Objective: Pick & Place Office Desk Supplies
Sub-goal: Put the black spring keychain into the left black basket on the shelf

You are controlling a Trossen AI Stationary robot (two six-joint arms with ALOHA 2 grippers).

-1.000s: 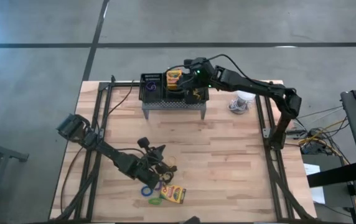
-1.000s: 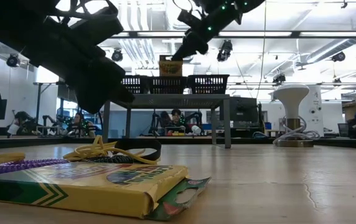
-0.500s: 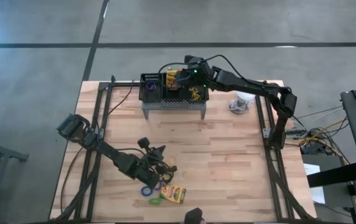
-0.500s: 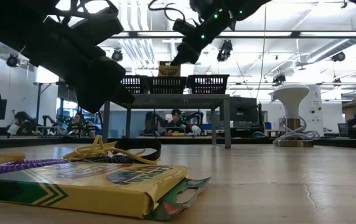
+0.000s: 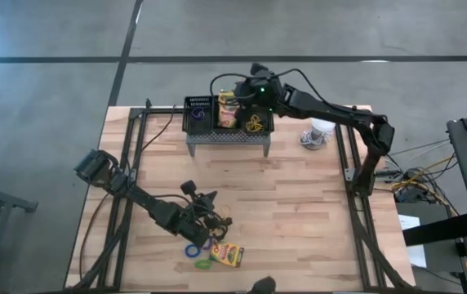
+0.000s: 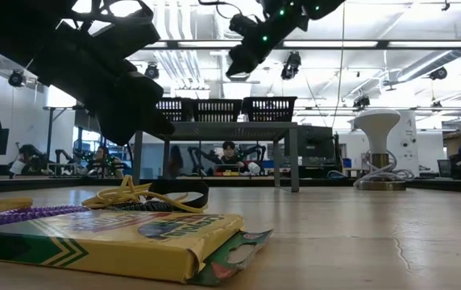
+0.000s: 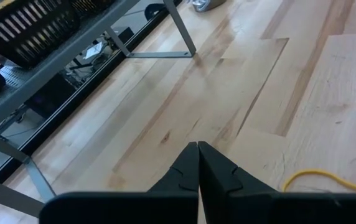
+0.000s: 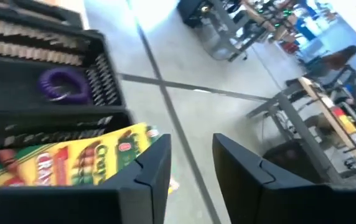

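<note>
High view: right gripper (image 5: 239,88), fingers parted and released, is hovering just over the crayon box (image 5: 229,109) standing in the middle bin (image 5: 230,122).

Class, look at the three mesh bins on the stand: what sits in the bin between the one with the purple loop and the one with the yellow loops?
A crayon box fills the middle bin, seen in the high view, between the purple loop and the yellow loops.

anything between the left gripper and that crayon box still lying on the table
Only some elastic loops. The left gripper, shut, hovers by the loose elastic loops; the crayon box lies just past them, flat and uncovered near the table's front edge.
</note>
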